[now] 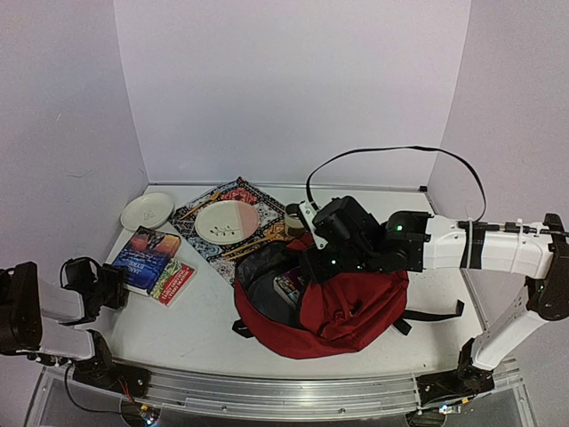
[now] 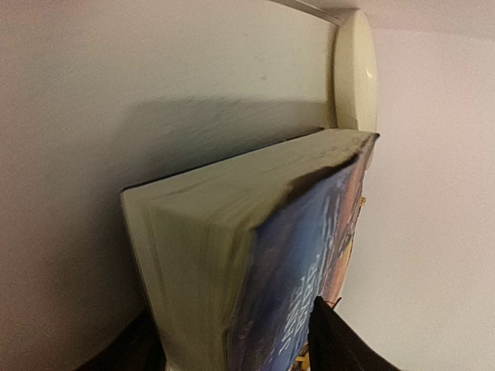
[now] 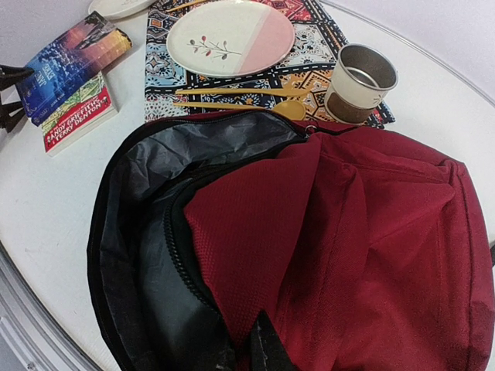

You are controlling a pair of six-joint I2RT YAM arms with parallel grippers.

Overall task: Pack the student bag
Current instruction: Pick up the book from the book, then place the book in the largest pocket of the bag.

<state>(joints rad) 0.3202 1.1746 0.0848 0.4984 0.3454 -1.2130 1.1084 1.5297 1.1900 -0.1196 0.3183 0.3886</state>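
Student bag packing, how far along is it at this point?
Done: the student bag lies unzipped, its mouth held up by the right gripper, shut on the red fabric. In hand: the left gripper straddles the blue book; a firm grip isn't clear. Left: that book, the red book, the pink-and-white plate, the cream plate, the cup and the yellow cutlery all sit outside the bag.

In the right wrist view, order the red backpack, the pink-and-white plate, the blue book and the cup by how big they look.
1. the student bag, by far the largest, though nearest the camera.
2. the pink-and-white plate and the blue book: too alike to rank.
3. the cup, smallest.
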